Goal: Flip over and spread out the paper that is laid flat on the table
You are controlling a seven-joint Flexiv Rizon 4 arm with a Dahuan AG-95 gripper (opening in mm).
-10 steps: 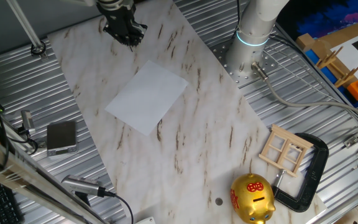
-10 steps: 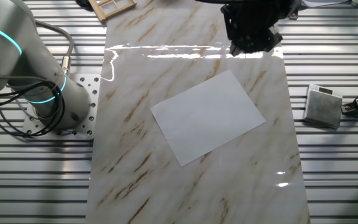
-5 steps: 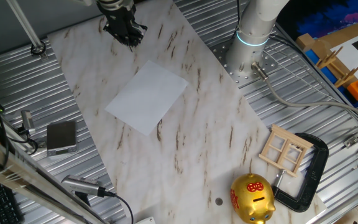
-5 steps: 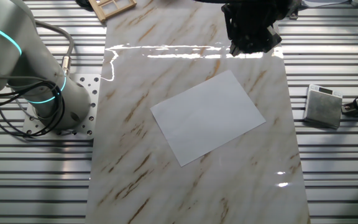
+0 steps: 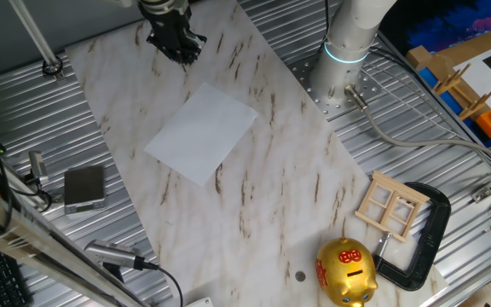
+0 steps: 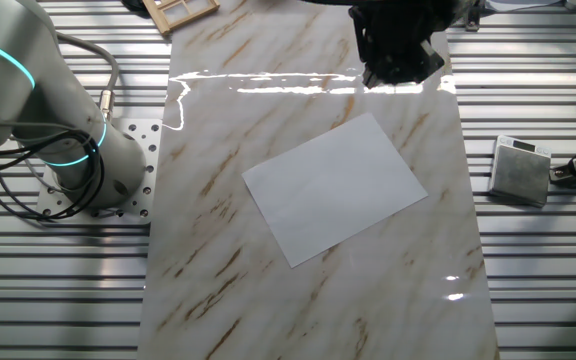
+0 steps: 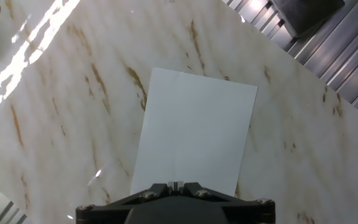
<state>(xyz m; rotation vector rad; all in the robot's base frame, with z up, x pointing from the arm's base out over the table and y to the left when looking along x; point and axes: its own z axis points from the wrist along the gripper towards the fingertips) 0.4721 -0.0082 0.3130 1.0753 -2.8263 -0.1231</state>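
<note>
White and thin, the plain rectangular sheet of paper point(image 5: 201, 134) lies flat near the middle of the brown-streaked white marble-patterned table point(image 5: 271, 196) in one fixed view, with the black two-finger gripper point(image 5: 175, 39) hanging apart from it over the board's far end; bare marble rings every paper edge. From the other fixed view, the gripper point(image 6: 396, 50) sits beyond the sheet's point(image 6: 336, 187) far corner, not touching. Looking along the fingers, the paper point(image 7: 194, 132) fills the centre under the gripper housing; whether the jaws are parted or closed cannot be told.
</note>
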